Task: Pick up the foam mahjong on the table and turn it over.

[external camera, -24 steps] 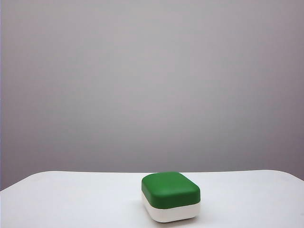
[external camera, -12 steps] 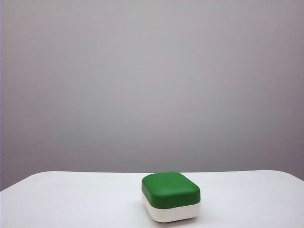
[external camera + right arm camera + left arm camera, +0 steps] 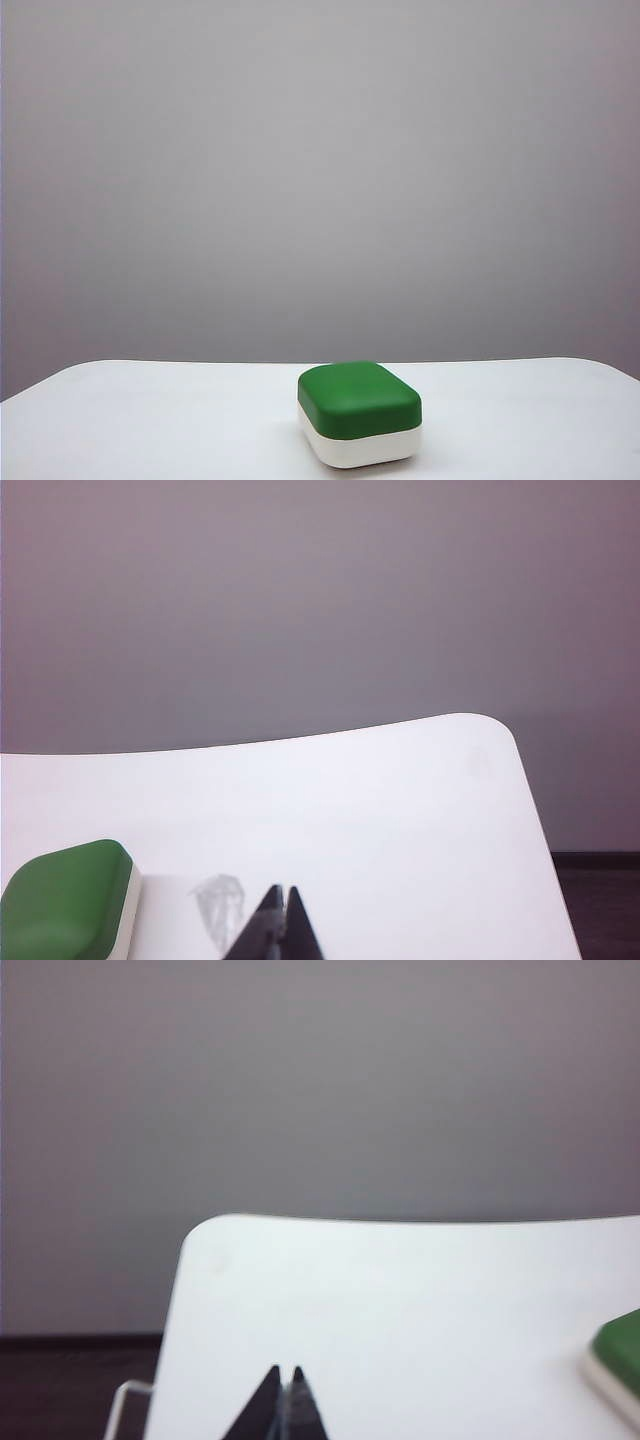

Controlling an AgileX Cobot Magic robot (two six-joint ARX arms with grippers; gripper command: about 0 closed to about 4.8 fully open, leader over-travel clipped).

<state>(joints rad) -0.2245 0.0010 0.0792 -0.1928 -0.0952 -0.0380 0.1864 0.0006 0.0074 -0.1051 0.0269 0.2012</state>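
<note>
- The left gripper (image 3: 285,1405) shows only in the left wrist view, as two dark, almost black fingertips.
- Each of its tips tapers to a sharp triangular point, and the two points stand side by side with hardly a slit between them, above the table (image 3: 400,1300).
- The right gripper (image 3: 280,923) shows only in the right wrist view: the same pair of dark pointed tips, pressed together.
- Their surfaces look matte and plain, with no markings, screws or cables to be seen.
- No arm appears in the exterior view.
</note>
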